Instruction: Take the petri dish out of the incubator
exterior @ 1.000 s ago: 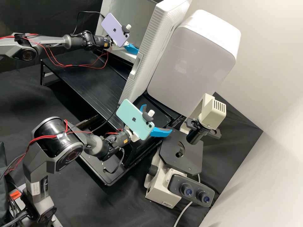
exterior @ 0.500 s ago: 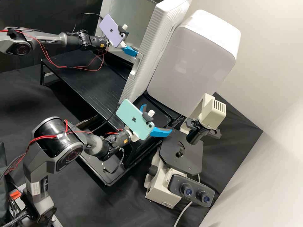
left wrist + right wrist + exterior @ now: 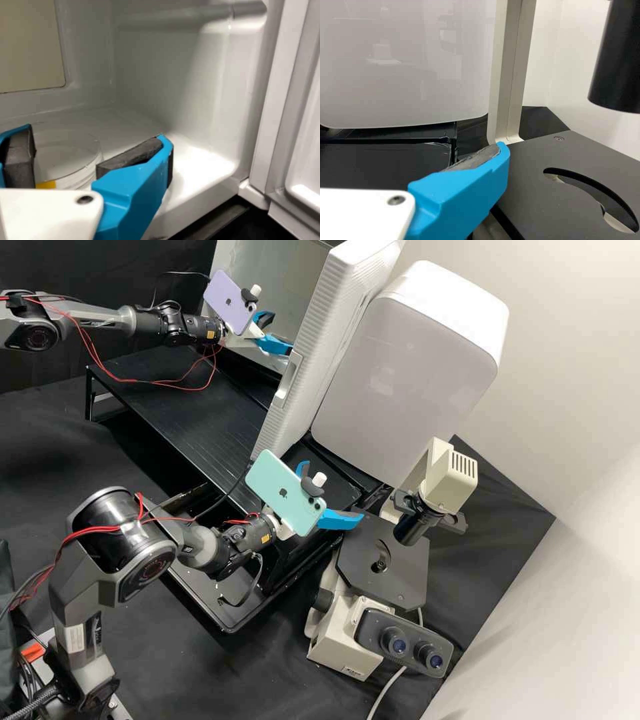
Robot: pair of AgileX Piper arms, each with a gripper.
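The grasping step is being judged as the one in hand. The left gripper [image 3: 272, 332] is being held in the mouth of the incubator [image 3: 165, 85], at about eleven o'clock in the high view, with the open door [image 3: 320, 340] standing at its three o'clock. Its jaws are being held apart, and the petri dish [image 3: 65, 160] is being flanked by them in the left wrist view, a dark pad [image 3: 127, 156] lying just beside the clear wall on each side (whether either pad is already touching the plastic cannot be told). The dish is not being carried yet: it is lying flat on the white floor of the chamber, near the front lip, with a small yellow mark showing at its near edge. The right gripper [image 3: 331, 492] is being kept well apart from all this, at about six o'clock in the high view, with the microscope stage [image 3: 387, 567] just beside it at four o'clock. Its jaws are likewise released, and nothing is being held between them. The task is being judged as barely begun, since the dish is not yet lifted. A gentle, even closing of the left jaws on the dish wall is being called for next, followed by a slight lift and a level withdrawal through the opening toward eight o'clock, the door edge being cleared on the way. A hard or tilted squeeze is being judged a risk, since so smooth and shallow a dish could slip or shed its lid.
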